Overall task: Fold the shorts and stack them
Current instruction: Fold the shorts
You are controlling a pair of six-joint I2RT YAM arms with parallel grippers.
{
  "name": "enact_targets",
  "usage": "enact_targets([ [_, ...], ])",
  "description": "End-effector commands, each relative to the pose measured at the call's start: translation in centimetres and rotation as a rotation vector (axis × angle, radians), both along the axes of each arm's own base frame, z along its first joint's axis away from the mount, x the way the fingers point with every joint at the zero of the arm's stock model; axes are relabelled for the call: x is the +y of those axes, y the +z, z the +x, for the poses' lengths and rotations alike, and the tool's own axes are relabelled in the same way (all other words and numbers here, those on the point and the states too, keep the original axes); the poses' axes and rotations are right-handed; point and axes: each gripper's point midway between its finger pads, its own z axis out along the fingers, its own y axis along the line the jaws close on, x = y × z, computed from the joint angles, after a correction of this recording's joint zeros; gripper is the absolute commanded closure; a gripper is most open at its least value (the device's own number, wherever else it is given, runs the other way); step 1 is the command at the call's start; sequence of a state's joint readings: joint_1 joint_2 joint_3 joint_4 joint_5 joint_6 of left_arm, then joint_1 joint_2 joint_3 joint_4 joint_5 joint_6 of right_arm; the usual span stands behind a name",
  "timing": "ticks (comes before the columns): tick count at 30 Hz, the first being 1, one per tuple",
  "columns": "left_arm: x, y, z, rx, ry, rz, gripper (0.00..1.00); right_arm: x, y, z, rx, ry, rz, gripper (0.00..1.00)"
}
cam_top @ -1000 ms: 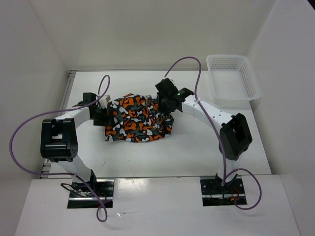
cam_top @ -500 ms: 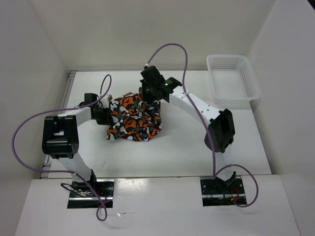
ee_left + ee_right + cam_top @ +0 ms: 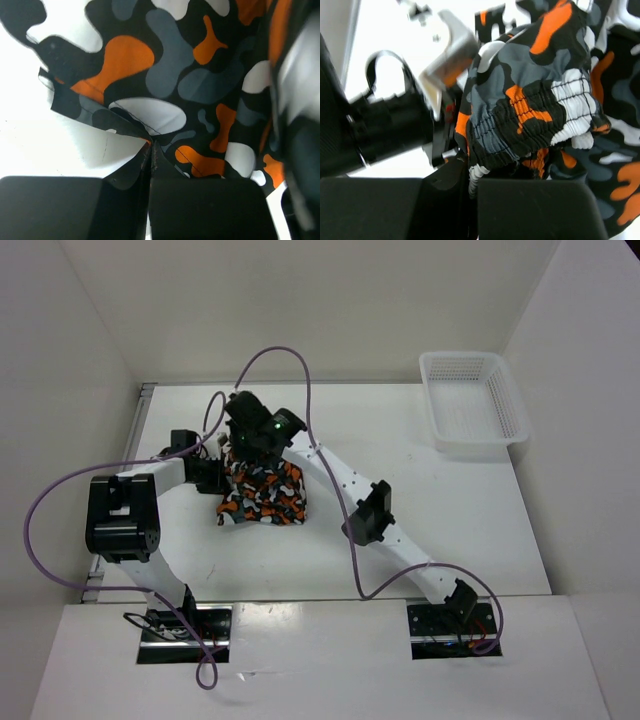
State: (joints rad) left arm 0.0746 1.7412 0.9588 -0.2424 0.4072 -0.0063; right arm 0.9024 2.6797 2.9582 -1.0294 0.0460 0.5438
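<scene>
Pinched tight in left gripper (image 3: pixel 150 170): a hemmed edge of the shorts (image 3: pixel 265 495). Clamped in right gripper (image 3: pixel 470 180): the gathered elastic waistband. Bunched in a small heap at table (image 3: pixel 480 515) left, blotchy orange, white, grey, black; well apart from basket (image 3: pixel 470 405).

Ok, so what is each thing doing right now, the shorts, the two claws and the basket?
shorts: bunched in a heap on the table, not neatly folded, pinched by both grippers.
left gripper: shut on an edge of the shorts.
right gripper: shut on the elastic waistband of the shorts.
basket: upright at the far right, nothing in it.
</scene>
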Motion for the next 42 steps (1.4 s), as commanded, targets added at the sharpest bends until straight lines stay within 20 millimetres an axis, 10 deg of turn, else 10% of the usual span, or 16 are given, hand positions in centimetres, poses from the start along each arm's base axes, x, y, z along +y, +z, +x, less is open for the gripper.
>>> enact_targets([
  [1, -0.3, -0.1, -0.3, 0.007, -0.015, -0.030, 1.00, -1.3, 0.7, -2.4, 0.034, 0.019, -0.048, 0.99],
  [9, 1.2, 0.9, 0.3, -0.013, 0.026, -0.028, 1.00, -3.0, -0.3, -2.1, 0.044, -0.011, -0.117, 0.83],
  [11, 1.6, 1.2, 0.6, -0.023, 0.035, -0.027, 0.99, -3.0, -0.3, -2.1, 0.044, -0.011, -0.118, 0.62],
  [12, 1.5, 1.2, 0.4, -0.014, 0.035, -0.028, 0.98, -3.0, -0.3, -2.1, 0.044, -0.011, -0.118, 0.28],
  [13, 1.6, 1.5, 0.8, -0.024, 0.035, -0.027, 0.97, -3.0, -0.3, -2.1, 0.044, -0.011, -0.118, 0.16],
  [16, 2.0, 2.1, 1.2, -0.043, 0.044, -0.025, 0.85, -3.2, 0.4, -2.1, 0.031, -0.007, -0.115, 0.00],
  [20, 2.4, 4.6, 2.3, -0.094, 0.049, -0.027, 0.25, -4.2, 3.1, -1.6, -0.004, -0.047, -0.092, 0.00],
  [24, 3.9, 8.2, 3.0, -0.162, 0.091, 0.036, 0.07, -5.6, 6.9, -1.2, -0.059, -0.083, -0.059, 0.00],
  [31, 5.9, 12.1, 3.1, -0.216, 0.154, 0.105, 0.05, -9.0, 12.9, -1.8, -0.123, -0.140, -0.038, 0.26],
  [36, 5.0, 13.9, 3.1, -0.269, 0.117, 0.045, 0.33, -12.8, 15.6, -2.8, -0.138, -0.203, -0.074, 0.31],
  [42, 2.8, 12.4, 2.6, -0.220, 0.056, -0.009, 0.32, -16.7, 11.0, -3.8, -0.130, -0.277, -0.193, 0.31],
])
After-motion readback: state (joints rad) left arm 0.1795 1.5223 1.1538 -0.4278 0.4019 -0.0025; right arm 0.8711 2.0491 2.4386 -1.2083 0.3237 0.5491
